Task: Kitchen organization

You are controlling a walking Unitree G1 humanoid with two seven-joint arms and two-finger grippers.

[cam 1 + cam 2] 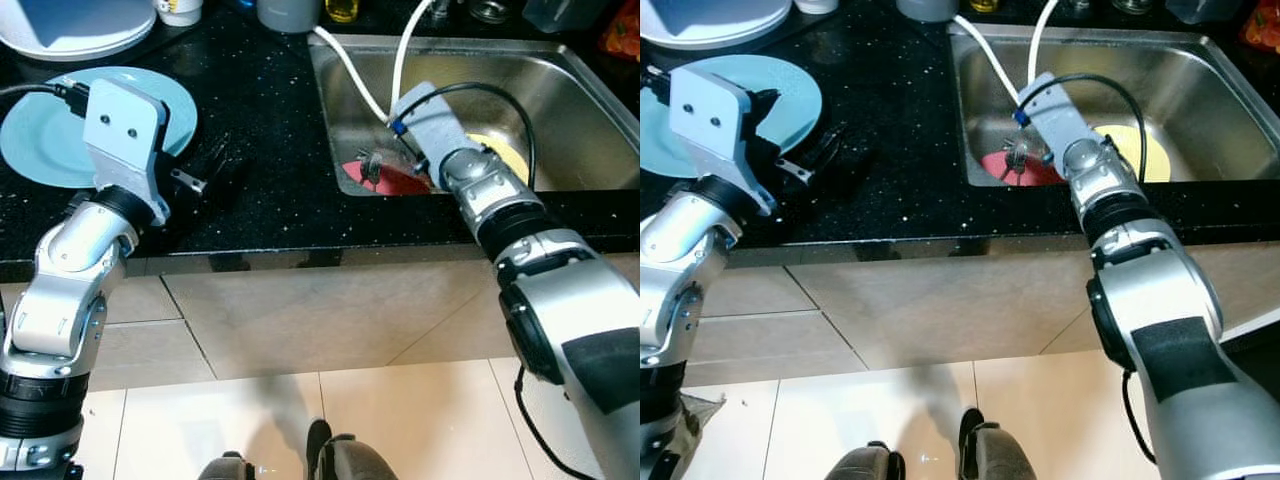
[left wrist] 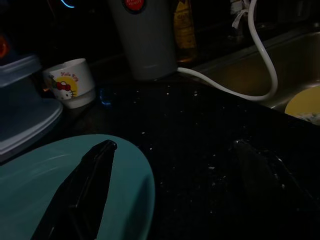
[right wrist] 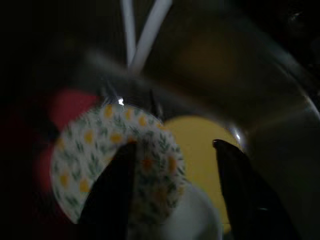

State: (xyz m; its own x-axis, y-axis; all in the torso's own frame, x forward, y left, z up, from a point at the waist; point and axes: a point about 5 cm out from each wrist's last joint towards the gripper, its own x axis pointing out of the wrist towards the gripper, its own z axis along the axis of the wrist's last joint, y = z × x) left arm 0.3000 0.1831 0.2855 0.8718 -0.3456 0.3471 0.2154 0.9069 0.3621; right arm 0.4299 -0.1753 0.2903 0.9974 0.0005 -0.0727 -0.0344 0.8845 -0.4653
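The right gripper (image 3: 175, 195) reaches down into the steel sink (image 1: 560, 120) at the upper right of the head view, its fingers spread wide and holding nothing, one finger (image 3: 112, 195) lying across a floral-patterned dish (image 3: 100, 165) that sits beside a yellow plate (image 3: 200, 145) and over a red one (image 1: 390, 180). That dish is probably ceramic: stiff, breakable, likely wet and slippery, so pinching its raised rim looks safest. The right arm is stretched forward and angled down over the sink's front edge. At the upper left, the left gripper (image 2: 165, 170) rests low over the black counter (image 1: 270, 130), fingers apart and empty, one finger (image 2: 85, 190) above a teal plate (image 1: 30, 150).
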